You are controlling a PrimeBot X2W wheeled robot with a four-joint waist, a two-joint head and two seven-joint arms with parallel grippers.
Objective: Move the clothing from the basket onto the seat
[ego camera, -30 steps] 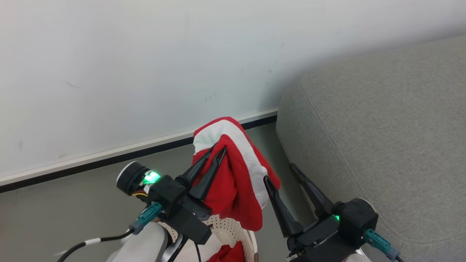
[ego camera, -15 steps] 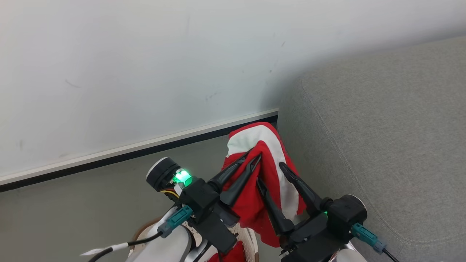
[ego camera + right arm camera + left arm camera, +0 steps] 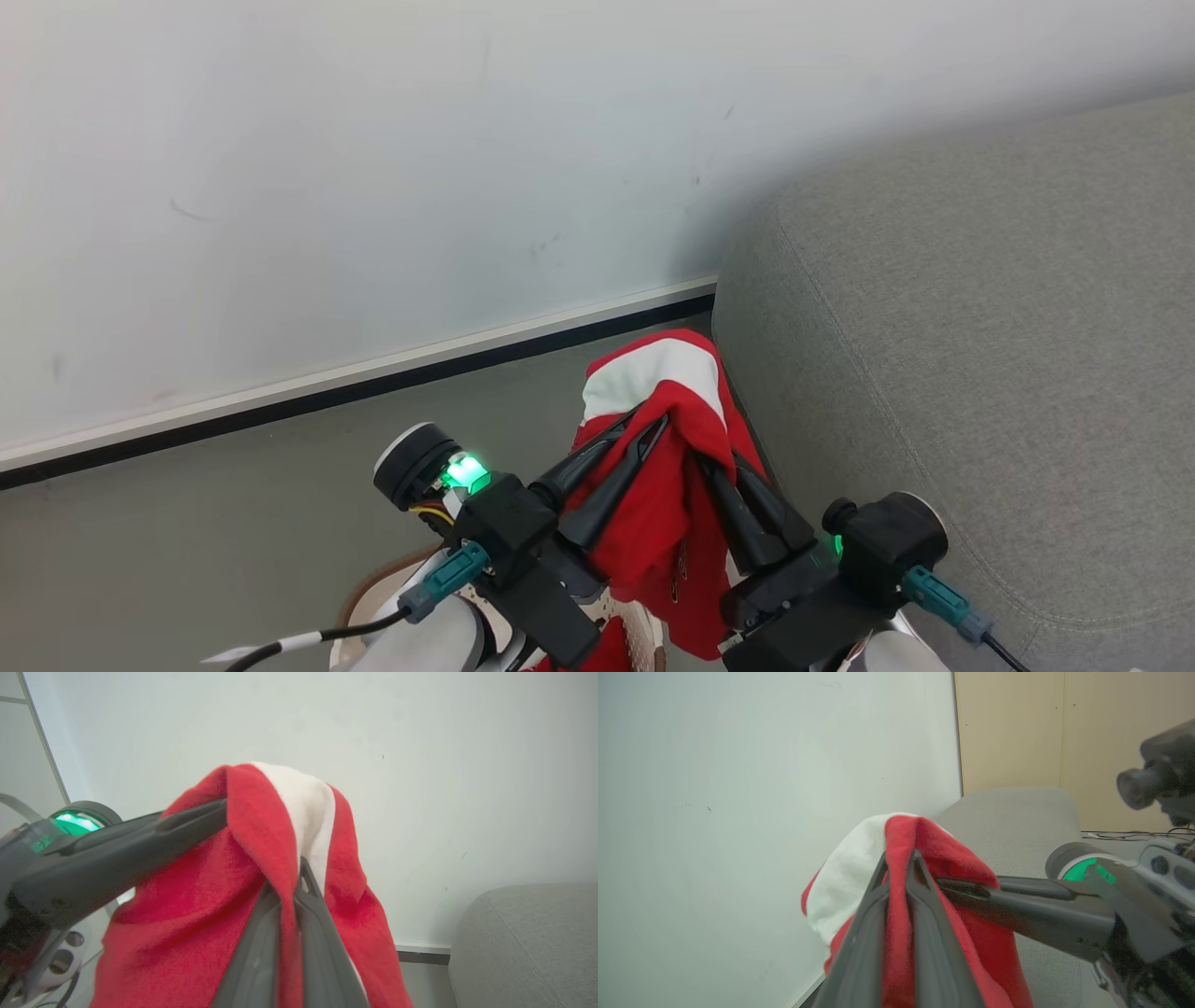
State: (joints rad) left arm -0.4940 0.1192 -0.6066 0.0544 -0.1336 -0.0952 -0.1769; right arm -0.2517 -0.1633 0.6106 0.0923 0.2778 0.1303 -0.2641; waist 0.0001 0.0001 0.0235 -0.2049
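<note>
Head view: clothing (image 3: pixel 665 397) held up above the basket (image 3: pixel 629 616), just beside the rounded edge of the seat (image 3: pixel 980 327) and not resting on it. Left gripper (image 3: pixel 652 422) clamped on a red fold near the peak, fingers together with cloth pinched between them. Right gripper (image 3: pixel 724 467) closed on the same garment from the seat side, tips tucked under the drape. White panel arches over both sets of fingertips. Red tail hangs down between the two grippers toward the basket.
</note>
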